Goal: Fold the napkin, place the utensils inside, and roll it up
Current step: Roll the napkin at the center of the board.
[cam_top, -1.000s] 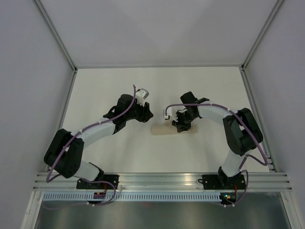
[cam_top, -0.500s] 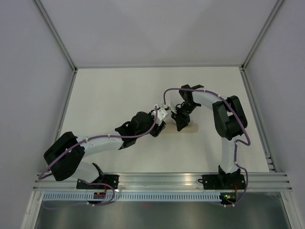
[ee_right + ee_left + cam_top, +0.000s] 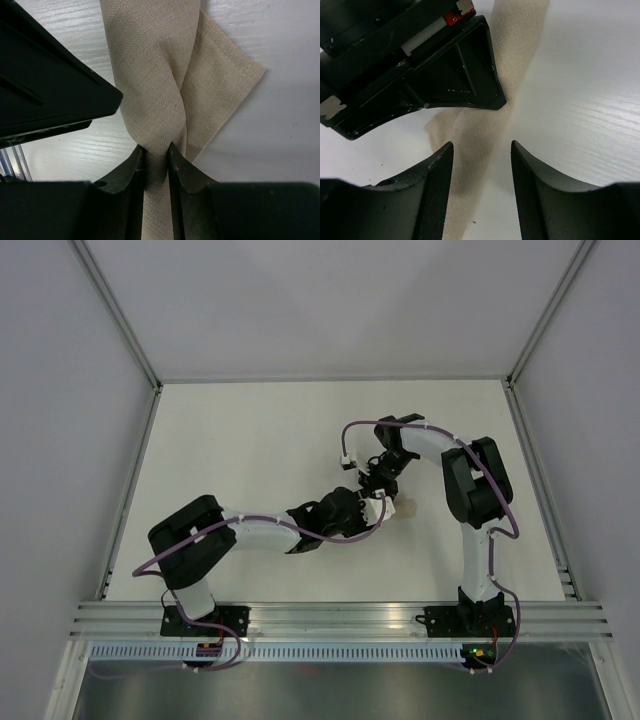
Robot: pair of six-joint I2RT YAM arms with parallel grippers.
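White tabletop carries the napkin, a soft, light beige roll lying just right of the tabletop's middle. The right jaws are narrowed, pinching the roll across its width. The left jaws stand wide, straddling it farther along. Limp cloth will likely sag and unroll, so take the whole bundle, not a loose corner. No fork shows.

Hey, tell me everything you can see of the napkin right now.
The napkin is beige woven cloth, rolled or bunched into a narrow bundle. It lies on the white table with one loose corner sticking out sideways. The right gripper pinches it tightly, and the left gripper hovers open over it.
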